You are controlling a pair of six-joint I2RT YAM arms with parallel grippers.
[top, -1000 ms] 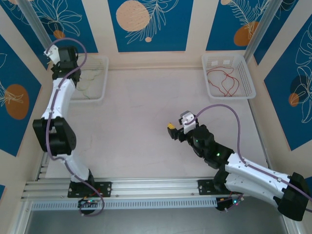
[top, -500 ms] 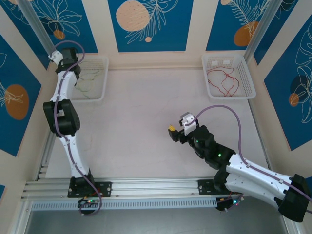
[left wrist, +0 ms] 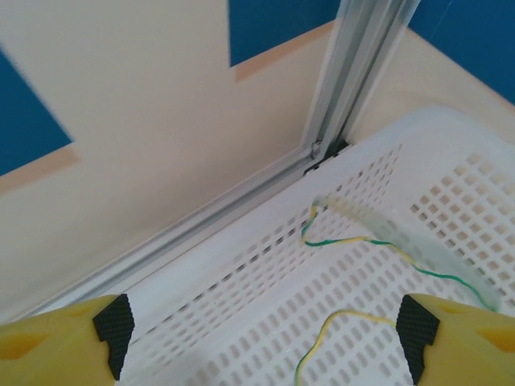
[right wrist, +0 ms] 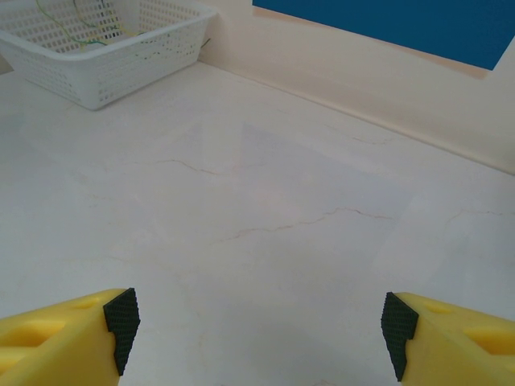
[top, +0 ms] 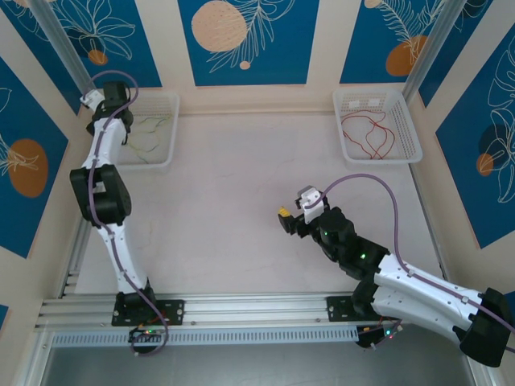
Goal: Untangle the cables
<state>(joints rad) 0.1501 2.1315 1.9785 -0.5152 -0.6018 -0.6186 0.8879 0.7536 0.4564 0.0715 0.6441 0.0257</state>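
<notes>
The left fingers (left wrist: 68, 338) and right fingers (right wrist: 72, 330) stand spread and empty. The cables (left wrist: 346, 241) in the basket (left wrist: 241, 277) look hair-thin, light and floppy; I'd pinch a raised loop.

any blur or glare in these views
top external: even light, sharp, no glare on the table; left wrist: basket and cables crisp, wall behind slightly soft; right wrist: faint pale sheen on the table, no blur

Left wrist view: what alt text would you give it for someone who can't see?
Thin green-and-yellow cables lie in a white perforated basket against a beige and blue wall. The left gripper hovers open above it, yellow fingers at the bottom corners, holding nothing.
</notes>
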